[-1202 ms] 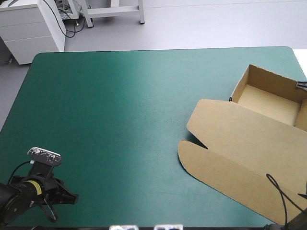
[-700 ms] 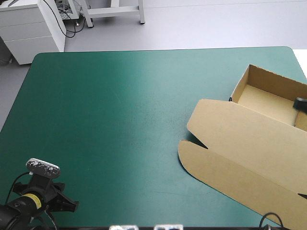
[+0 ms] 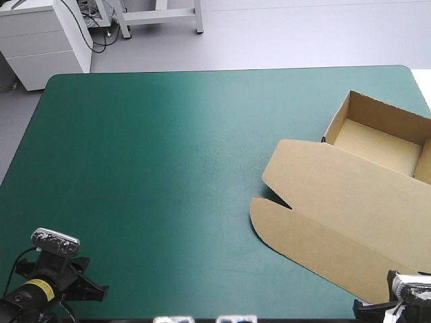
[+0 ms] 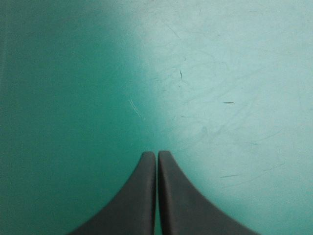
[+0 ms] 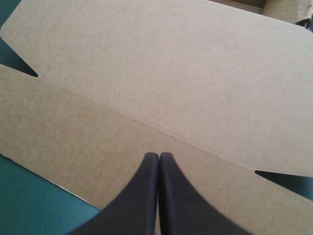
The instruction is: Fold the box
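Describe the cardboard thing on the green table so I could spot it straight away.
Look at the teal-green table, toward its right edge. There lies the brown box: an open tray at the far end, its lid flat toward the near edge. It is the only brown thing on the table.

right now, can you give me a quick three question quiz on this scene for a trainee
1. True or false: the box is one flat sheet with no walls raised.
2. What lies under the left gripper? A the box; B bare teal-green cover; C a T-shirt.
3. Fill in: the right gripper, over the box, is ____ (open or shut).
Key: 1 false; 2 B; 3 shut.
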`<state>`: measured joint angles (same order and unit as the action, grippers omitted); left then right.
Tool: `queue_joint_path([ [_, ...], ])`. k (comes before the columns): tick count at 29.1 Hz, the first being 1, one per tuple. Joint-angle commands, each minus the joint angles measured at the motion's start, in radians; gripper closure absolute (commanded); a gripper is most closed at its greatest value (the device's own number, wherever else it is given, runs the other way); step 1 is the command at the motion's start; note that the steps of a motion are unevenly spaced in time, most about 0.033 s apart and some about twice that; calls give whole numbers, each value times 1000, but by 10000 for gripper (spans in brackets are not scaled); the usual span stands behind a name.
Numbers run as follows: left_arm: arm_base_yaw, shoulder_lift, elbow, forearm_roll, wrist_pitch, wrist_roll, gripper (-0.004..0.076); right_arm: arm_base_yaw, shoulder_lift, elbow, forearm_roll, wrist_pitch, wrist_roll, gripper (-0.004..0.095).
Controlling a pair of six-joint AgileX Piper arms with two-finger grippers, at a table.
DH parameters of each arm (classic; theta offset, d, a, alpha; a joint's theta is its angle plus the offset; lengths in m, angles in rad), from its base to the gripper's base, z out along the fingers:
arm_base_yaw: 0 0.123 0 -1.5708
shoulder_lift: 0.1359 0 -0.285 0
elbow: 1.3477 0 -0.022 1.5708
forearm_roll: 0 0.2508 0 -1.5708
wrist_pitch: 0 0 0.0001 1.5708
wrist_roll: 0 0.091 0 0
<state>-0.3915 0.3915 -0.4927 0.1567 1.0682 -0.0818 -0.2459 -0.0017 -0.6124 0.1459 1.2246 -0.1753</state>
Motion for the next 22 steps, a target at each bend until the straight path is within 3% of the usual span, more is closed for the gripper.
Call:
queue_joint_path([
  [1,-4,9,-22,8,-51,-2,731,2,20,7,28,-86,-7,926],
  [22,-4,9,-22,8,-51,-2,731,0,20,66,45,-53,38,927],
])
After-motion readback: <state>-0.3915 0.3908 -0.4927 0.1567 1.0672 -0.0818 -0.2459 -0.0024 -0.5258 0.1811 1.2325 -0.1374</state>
